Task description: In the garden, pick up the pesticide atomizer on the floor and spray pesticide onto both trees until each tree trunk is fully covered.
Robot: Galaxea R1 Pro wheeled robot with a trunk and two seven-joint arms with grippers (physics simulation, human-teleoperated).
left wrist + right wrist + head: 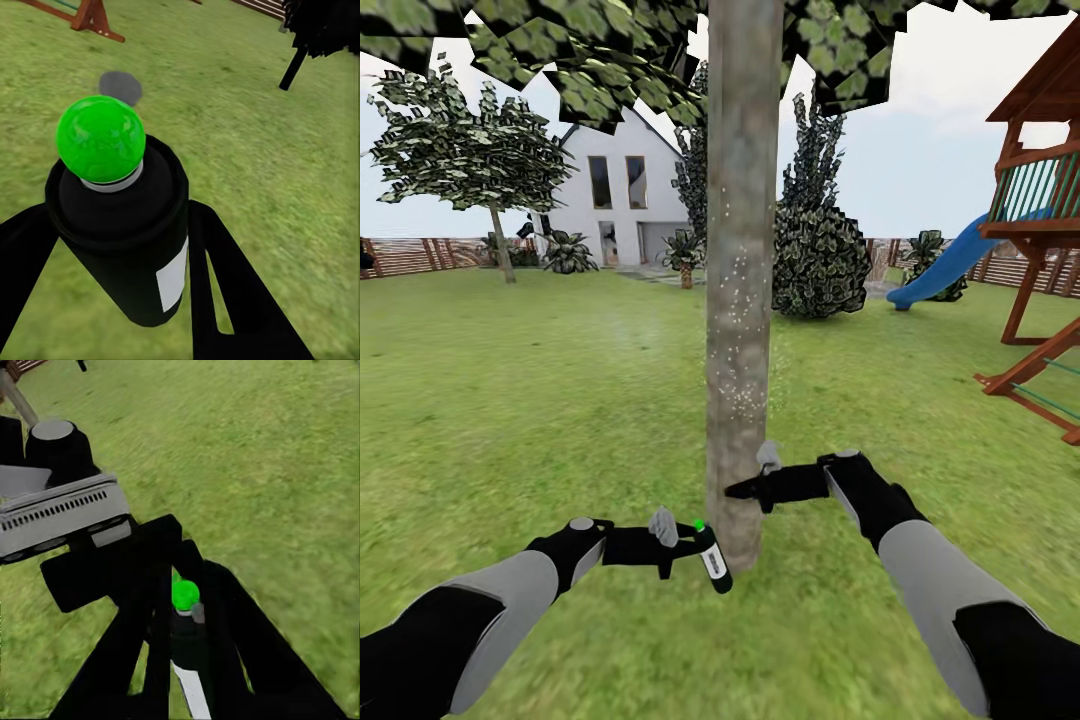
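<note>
My left gripper (678, 550) was closed on the pesticide atomizer (712, 558): the black bottle stood between my two fingers (225, 300), one dark finger pressed against each flank, its green top (100, 139) rising clear above them. It stood just beside the foot of the tree trunk (740, 300), over the grass (540, 400). My right gripper (745, 490) reached the trunk's edge; I could not tell its opening.

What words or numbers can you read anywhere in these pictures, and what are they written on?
None can be read.
White label on the small black spray bottle with the green top: blank in the left wrist view, blurred in the head view.
White house with dark windows: no readable sign.
</note>
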